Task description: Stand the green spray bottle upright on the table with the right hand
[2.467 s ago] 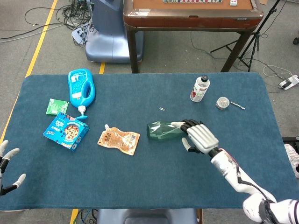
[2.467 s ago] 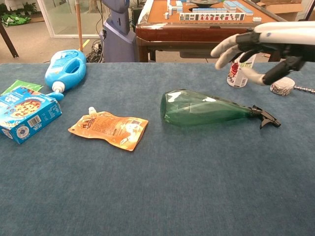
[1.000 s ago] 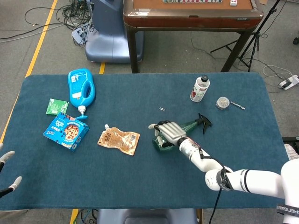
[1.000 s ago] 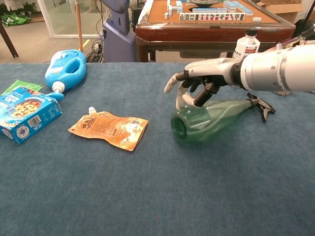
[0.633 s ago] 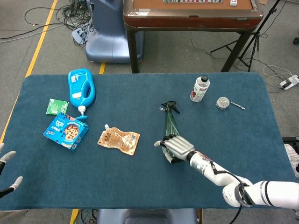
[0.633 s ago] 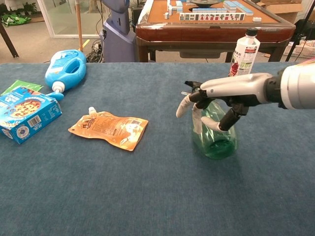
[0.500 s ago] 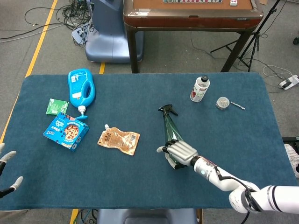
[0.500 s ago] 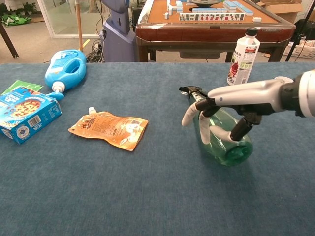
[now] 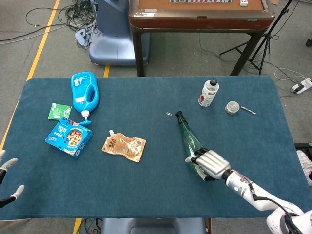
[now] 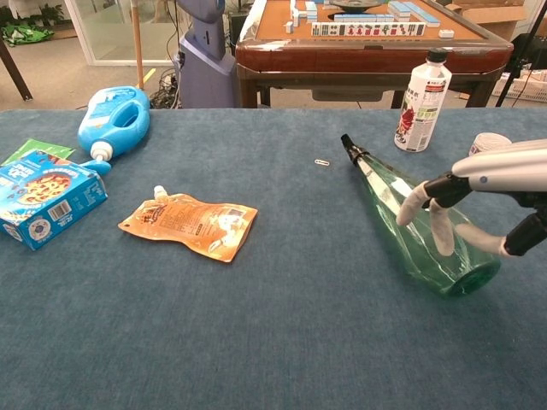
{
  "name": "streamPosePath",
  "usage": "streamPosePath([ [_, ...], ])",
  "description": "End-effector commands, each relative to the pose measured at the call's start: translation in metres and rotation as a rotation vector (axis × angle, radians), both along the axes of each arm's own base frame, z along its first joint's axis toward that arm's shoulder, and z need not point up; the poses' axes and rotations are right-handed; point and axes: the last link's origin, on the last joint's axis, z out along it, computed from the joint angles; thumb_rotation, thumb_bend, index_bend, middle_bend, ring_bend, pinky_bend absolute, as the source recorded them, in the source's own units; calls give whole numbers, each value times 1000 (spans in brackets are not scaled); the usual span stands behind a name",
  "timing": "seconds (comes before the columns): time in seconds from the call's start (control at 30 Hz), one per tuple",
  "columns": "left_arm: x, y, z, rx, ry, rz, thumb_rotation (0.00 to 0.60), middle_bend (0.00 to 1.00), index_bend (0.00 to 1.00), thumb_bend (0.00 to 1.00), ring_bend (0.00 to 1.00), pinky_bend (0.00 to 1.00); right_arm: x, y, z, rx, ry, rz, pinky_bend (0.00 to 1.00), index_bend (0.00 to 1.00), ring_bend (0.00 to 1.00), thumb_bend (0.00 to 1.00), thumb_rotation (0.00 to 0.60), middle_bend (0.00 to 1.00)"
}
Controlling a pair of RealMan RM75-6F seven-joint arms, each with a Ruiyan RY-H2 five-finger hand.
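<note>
Setting: blue felt table [image 9: 146, 195] [image 10: 256, 342] in front of me; beyond its far edge I see a wooden mahjong table [image 9: 200, 14] [image 10: 359, 43] and a grey floor with cables.
Green spray bottle: I see the green spray bottle [image 9: 190, 139] [image 10: 402, 213] on the right half of the table, nearer the front edge, tilted, its black nozzle pointing far-left and its wide base toward the near right.
Right hand: my right hand [image 9: 210, 165] [image 10: 479, 218] grips the wide lower part of the bottle; its fingers [image 10: 438, 224] wrap over the green body, thumb side and finger side clamped on opposite faces.
Base contact: in the chest view the bottle's base sits low against the felt, but I cannot tell whether it touches.
Left hand: my left hand [image 9: 6, 183] shows only at the near-left corner in the head view, fingers apart, holding nothing.
Far right: white bottle [image 9: 208, 92] [image 10: 422, 90] stands upright near the far edge, with a roll of tape [image 9: 232, 107] [image 10: 489, 143] just to its right.
Centre: small clip [image 9: 169, 113] [image 10: 322, 161] lies on the felt just left of the nozzle, apart from it.
Left half: orange pouch [image 9: 124, 146] [image 10: 190, 224] lies flat left of centre; blue cookie box [image 9: 68, 137] [image 10: 43, 198], green sachet [image 9: 59, 111] [image 10: 30, 149] and blue detergent jug [image 9: 85, 91] [image 10: 114, 124], lying on its side, are grouped at the far left.
</note>
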Motion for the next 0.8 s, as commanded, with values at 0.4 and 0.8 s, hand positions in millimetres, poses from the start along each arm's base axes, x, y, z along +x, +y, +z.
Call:
streamPosePath([
  [0.4, 0, -2, 0, -2, 1, 0, 600, 10, 193, 255, 44, 44, -2, -14, 22, -158, -41, -31, 147, 234, 147, 122, 533, 350],
  [0.8, 0, -3, -1, -5, 1, 2, 600, 10, 193, 255, 44, 44, -7, -61, 9, -121, -84, -239, 134, 110, 143, 785, 490, 290],
])
